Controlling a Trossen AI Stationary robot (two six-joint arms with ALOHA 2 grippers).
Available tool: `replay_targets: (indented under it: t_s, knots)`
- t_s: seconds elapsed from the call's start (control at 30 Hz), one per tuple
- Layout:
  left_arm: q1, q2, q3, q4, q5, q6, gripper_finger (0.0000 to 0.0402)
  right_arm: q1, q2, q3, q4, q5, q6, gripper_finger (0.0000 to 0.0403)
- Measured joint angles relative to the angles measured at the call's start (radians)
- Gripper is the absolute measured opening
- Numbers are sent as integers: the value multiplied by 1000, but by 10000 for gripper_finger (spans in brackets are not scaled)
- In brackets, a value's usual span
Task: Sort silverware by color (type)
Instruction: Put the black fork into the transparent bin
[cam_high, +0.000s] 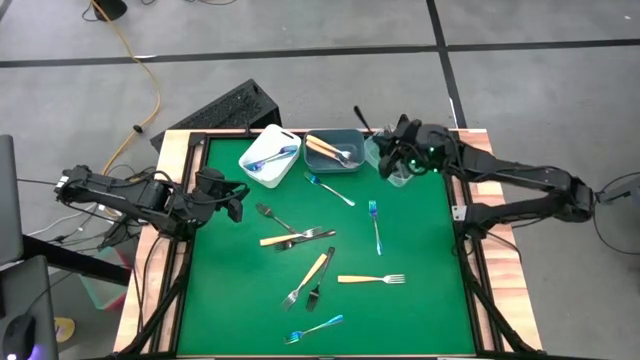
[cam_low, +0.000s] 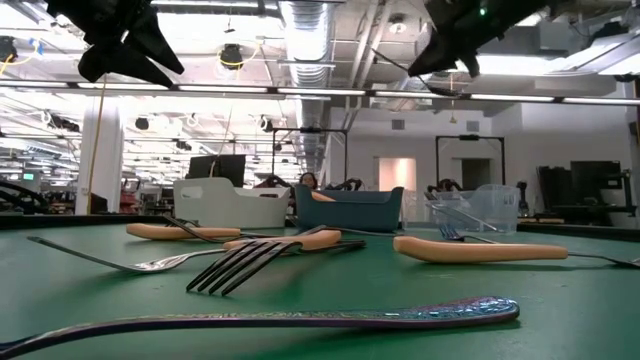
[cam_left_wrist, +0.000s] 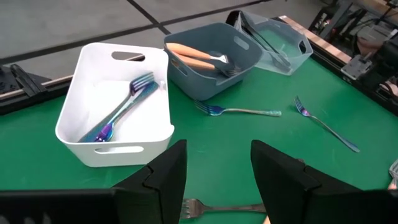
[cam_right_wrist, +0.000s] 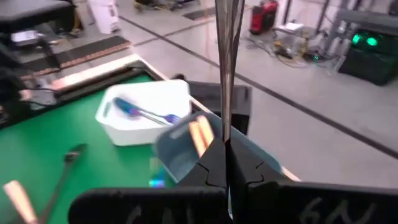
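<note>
From overhead I see my right gripper (cam_high: 392, 128) up at the far right corner of the green table (cam_high: 420, 270), over the clear bin (cam_high: 395, 165), clenched on a thin dark utensil (cam_right_wrist: 227, 68) that stands straight up between the fingers in the right wrist view (I can't tell whether it is a fork or something else). My left gripper (cam_high: 236, 200) waits over the left edge of the mat, its fingers (cam_left_wrist: 165, 177) spread apart with nothing between them, just in front of the white bin (cam_high: 270, 155). That white bin holds blue-handled forks (cam_left_wrist: 121, 109), and the grey-blue bin (cam_high: 336, 152) beside it holds orange-handled pieces (cam_left_wrist: 189, 56). The rest of the silverware lies loose on the mat: a blue fork (cam_high: 330, 188) just in front of the grey-blue bin, another blue fork (cam_high: 375, 225) further right, a dark-handled fork (cam_high: 272, 216) near the left gripper, an orange-handled piece (cam_high: 285, 238) crossed with a dark one around the middle, an orange fork (cam_high: 308, 278) touching a dark piece (cam_high: 318, 285) below that, an orange fork (cam_high: 370, 279) lying alone to its right, and a blue fork (cam_high: 315, 328) nearest the front edge.
</note>
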Motion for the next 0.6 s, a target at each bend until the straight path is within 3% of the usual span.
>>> replay_targets:
  t_s: [0.27,0.6]
  knots:
    - [0,0,0,-1,-1,-9,162,-126,-105,-243,176,-5,32,8]
    - [0,0,0,-3,-31,-3,162,-266,-119,-477,588,-116,42,8]
